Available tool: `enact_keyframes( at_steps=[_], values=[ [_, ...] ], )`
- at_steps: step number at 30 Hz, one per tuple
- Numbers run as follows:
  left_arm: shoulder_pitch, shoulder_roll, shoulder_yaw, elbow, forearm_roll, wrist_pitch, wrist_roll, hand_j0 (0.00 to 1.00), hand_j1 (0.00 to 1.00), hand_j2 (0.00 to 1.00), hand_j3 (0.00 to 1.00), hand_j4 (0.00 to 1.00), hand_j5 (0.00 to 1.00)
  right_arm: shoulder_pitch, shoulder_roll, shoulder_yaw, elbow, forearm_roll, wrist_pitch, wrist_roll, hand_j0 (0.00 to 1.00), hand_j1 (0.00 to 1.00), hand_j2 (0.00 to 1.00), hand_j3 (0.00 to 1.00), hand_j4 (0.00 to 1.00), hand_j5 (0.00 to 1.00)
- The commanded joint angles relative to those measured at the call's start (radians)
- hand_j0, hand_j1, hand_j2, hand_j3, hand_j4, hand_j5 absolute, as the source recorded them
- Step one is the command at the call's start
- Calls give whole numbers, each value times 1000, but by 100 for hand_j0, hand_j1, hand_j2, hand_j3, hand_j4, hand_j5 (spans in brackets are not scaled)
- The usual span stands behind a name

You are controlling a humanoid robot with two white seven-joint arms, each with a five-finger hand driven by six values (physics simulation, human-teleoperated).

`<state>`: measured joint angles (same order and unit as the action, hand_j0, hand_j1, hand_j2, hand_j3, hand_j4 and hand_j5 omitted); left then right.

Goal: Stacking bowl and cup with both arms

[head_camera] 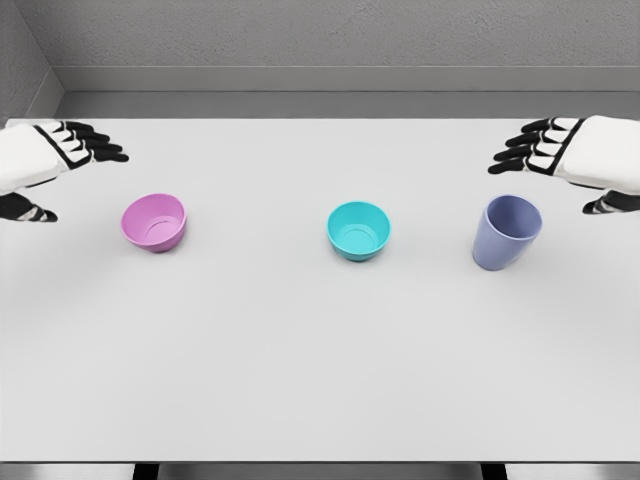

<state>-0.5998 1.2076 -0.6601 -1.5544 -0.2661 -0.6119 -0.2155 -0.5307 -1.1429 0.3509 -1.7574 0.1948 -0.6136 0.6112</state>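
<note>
Spanning most of the view: white desk (320, 380), near part bare. Mid-desk, three vessels in a row, well apart, all upright, open ends up: pink bowl (154, 222) at left, teal bowl (358, 230) at centre, blue-purple cup (506, 232) at right. Farther back, left hand (45, 160) above the desk's left edge, fingers (95, 145) spread, holding nothing. Right hand (575, 155) likewise at the right edge, fingers spread, empty, just beyond the cup.

Wide gaps between bowls (155, 222), cup (506, 232)
</note>
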Motion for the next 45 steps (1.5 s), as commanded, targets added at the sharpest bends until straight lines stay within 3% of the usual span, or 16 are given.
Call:
enact_keyframes(
  at_steps=[1,20,23,25,26,28,29,32,34,35,45],
  values=[
    [-1,0,-3,-3,5,1,-15,100,100,100,100,100,100,0,-1,3,-2,-5,3,0,100,100,100,100,100,100],
    [-14,-54,-10,2,-10,1,-102,100,100,100,100,100,100,-35,-4,3,-2,-5,3,0,100,100,100,100,100,100],
    [-84,-221,-16,86,-91,1,-199,100,100,100,100,100,100,-46,-6,3,-2,-5,3,0,100,100,100,100,100,100],
    [-135,-287,-101,192,-84,1,-249,100,100,100,100,100,100,-46,-3,5,-2,-5,3,0,100,100,100,100,100,100],
    [-167,-315,-174,192,-84,1,-251,100,100,100,100,100,100,-46,-3,5,-2,-5,3,0,100,100,100,100,100,100],
    [-235,-364,-259,197,-85,1,-252,100,100,100,100,100,100,-46,-3,7,-2,-6,3,0,100,100,100,100,100,100],
    [-242,-356,-269,198,-87,1,-251,89,89,89,89,89,89,-46,-3,20,-2,-6,3,0,100,100,100,100,100,100],
    [-275,-327,-274,209,-93,1,-258,100,100,100,100,100,100,-46,-4,34,-2,-5,3,0,100,100,100,100,100,100],
    [-278,-327,-276,209,-94,1,-386,100,100,100,100,100,100,-46,-6,34,-2,-5,3,0,100,100,100,100,100,100],
    [-281,-327,-274,206,-93,1,-395,100,100,100,100,100,100,-46,-4,34,-1,-5,3,0,100,100,100,100,100,100],
    [-299,-327,-274,214,-91,1,-395,100,100,100,100,100,100,-49,-6,49,4,-5,3,0,100,100,100,100,100,100]
  ],
)
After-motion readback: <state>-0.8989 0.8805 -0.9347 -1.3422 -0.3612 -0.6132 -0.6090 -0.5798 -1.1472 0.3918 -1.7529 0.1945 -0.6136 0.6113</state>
